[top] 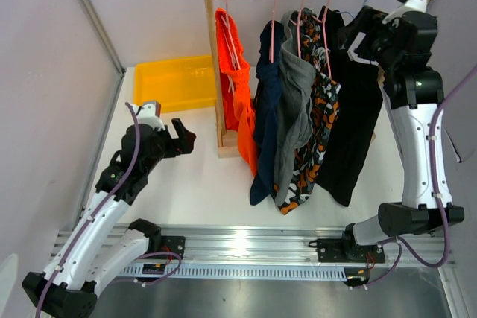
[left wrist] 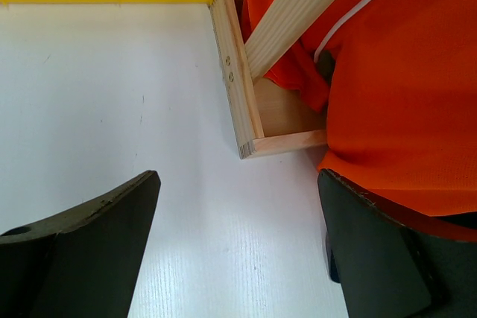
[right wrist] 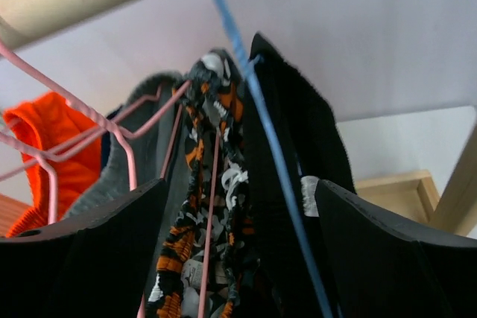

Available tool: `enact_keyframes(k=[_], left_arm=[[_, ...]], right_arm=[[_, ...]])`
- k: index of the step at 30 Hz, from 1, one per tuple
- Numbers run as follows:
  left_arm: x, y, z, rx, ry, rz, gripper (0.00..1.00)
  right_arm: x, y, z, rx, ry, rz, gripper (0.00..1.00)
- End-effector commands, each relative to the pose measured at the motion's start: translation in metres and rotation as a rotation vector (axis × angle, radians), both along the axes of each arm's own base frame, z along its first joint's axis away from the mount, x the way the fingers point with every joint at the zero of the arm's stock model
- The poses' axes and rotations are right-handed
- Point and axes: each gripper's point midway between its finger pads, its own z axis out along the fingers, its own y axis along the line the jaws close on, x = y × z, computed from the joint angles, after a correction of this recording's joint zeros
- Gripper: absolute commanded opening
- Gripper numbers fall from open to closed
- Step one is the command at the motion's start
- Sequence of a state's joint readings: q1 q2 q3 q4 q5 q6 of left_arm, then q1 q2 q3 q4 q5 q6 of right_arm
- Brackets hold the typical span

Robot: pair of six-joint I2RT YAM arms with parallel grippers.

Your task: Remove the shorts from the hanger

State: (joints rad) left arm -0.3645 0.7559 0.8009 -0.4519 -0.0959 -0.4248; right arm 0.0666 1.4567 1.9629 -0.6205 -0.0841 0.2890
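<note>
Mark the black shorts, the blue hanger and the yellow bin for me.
black shorts (top: 354,124), top external view, middle of the hanging fabric.
blue hanger (right wrist: 223,13), right wrist view, wire just below the rail.
yellow bin (top: 175,83), top external view, bare floor.

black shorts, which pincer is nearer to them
Right. The right pincer is at the top of the black shorts; the left pincer is far off, beyond the orange shorts.

Orange shorts (top: 238,106), navy shorts (top: 264,128), grey shorts (top: 295,102), patterned shorts (top: 319,135) and black shorts (top: 355,128) hang limp in a row
</note>
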Motion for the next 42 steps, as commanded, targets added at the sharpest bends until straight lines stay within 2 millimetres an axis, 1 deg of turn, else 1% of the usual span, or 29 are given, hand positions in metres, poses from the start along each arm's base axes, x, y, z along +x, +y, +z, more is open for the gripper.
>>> enact_keyframes(k=[1, 2, 3, 4, 6, 7, 9, 14, 18, 19, 20, 21, 22, 23, 24, 25, 26, 27, 28, 29, 30, 31, 33, 35, 36, 37, 38, 39, 42], left_arm=[[-0.001, -0.005, 0.016, -0.006, -0.046, -0.032, 0.94], [-0.001, -0.005, 0.016, -0.007, -0.047, -0.033, 0.94], [-0.002, -0.005, 0.017, -0.008, -0.050, -0.033, 0.94], [-0.002, -0.005, 0.016, -0.007, -0.048, -0.035, 0.94], [-0.002, -0.005, 0.017, -0.008, -0.051, -0.035, 0.94], [-0.002, -0.005, 0.016, -0.008, -0.048, -0.035, 0.94], [-0.002, -0.006, 0.017, -0.011, -0.052, -0.041, 0.94], [-0.003, -0.009, 0.018, -0.011, -0.058, -0.063, 0.93], [0.000, -0.014, 0.038, 0.018, -0.120, -0.047, 0.94], [0.000, -0.022, 0.063, 0.042, -0.162, -0.052, 0.94], [0.000, -0.028, 0.071, 0.066, -0.170, -0.057, 0.95], [-0.001, -0.032, 0.120, 0.041, -0.253, -0.052, 0.95], [0.000, -0.034, 0.127, 0.086, -0.259, -0.037, 0.95], [-0.001, -0.058, 0.129, 0.112, -0.247, -0.101, 0.95], [-0.002, -0.069, 0.137, 0.124, -0.256, -0.127, 0.95], [-0.008, -0.075, 0.190, 0.076, -0.348, -0.147, 0.95], [-0.018, -0.095, 0.198, 0.083, -0.359, -0.202, 0.95], [-0.017, -0.113, 0.215, 0.085, -0.377, -0.229, 0.95], [-0.024, -0.121, 0.241, 0.075, -0.424, -0.258, 0.95], [-0.029, -0.154, 0.232, 0.109, -0.403, -0.338, 0.96], [-0.037, -0.161, 0.266, 0.066, -0.459, -0.369, 0.96], [-0.051, -0.186, 0.267, 0.056, -0.465, -0.474, 0.96], [-0.062, -0.228, 0.267, 0.044, -0.471, -0.602, 0.97], [-0.097, -0.269, 0.274, -0.006, -0.517, -0.780, 0.98], [-0.106, -0.293, 0.263, 0.004, -0.511, -0.843, 0.98], [-0.126, -0.312, 0.257, -0.008, -0.509, -0.918, 0.99], [-0.137, -0.325, 0.252, -0.019, -0.507, -0.962, 0.99], [-0.152, -0.351, 0.237, -0.027, -0.493, -1.025, 1.00], [-0.173, -0.385, 0.220, -0.051, -0.478, -1.116, 0.99]], right_arm=[[0.000, -0.001, 0.008, -0.049, -0.015, -0.023, 0.81], [0.002, 0.001, 0.004, -0.050, -0.007, -0.019, 0.78], [0.003, 0.001, 0.002, -0.054, -0.003, -0.020, 0.70], [0.004, 0.000, 0.000, -0.060, 0.001, -0.024, 0.52], [0.006, -0.001, -0.005, -0.067, 0.009, -0.036, 0.31], [0.006, -0.001, -0.005, -0.068, 0.011, -0.039, 0.17], [0.003, -0.005, -0.003, -0.071, 0.004, -0.066, 0.01], [-0.010, -0.008, 0.015, -0.063, -0.046, -0.082, 0.00], [-0.026, -0.016, 0.037, -0.056, -0.103, -0.114, 0.00], [-0.035, -0.018, 0.047, -0.055, -0.127, -0.124, 0.00], [-0.039, -0.020, 0.051, -0.054, -0.137, -0.136, 0.00], [-0.047, -0.025, 0.059, -0.055, -0.159, -0.156, 0.00], [-0.050, -0.025, 0.062, -0.054, -0.168, -0.161, 0.00], [-0.052, -0.027, 0.065, -0.054, -0.176, -0.167, 0.00], [-0.056, -0.029, 0.068, -0.052, -0.181, -0.180, 0.00], [-0.060, -0.031, 0.070, -0.049, -0.185, -0.191, 0.00], [-0.064, -0.033, 0.072, -0.050, -0.185, -0.202, 0.00], [-0.067, -0.036, 0.073, -0.051, -0.187, -0.217, 0.00], [-0.071, -0.038, 0.076, -0.054, -0.195, -0.224, 0.00], [-0.078, -0.040, 0.078, -0.052, -0.208, -0.232, 0.00], [-0.081, -0.041, 0.080, -0.054, -0.215, -0.235, 0.00], [-0.086, -0.042, 0.082, -0.050, -0.222, -0.239, 0.00], [-0.092, -0.043, 0.084, -0.045, -0.224, -0.240, 0.00], [-0.099, -0.043, 0.081, -0.028, -0.213, -0.242, 0.00], [-0.101, -0.043, 0.080, -0.024, -0.208, -0.241, 0.00], [-0.103, -0.044, 0.076, -0.023, -0.193, -0.244, 0.00], [-0.109, -0.045, 0.077, -0.009, -0.196, -0.248, 0.00], [-0.109, -0.043, 0.070, -0.008, -0.178, -0.241, 0.00], [-0.116, -0.040, 0.064, 0.014, -0.157, -0.225, 0.00]])
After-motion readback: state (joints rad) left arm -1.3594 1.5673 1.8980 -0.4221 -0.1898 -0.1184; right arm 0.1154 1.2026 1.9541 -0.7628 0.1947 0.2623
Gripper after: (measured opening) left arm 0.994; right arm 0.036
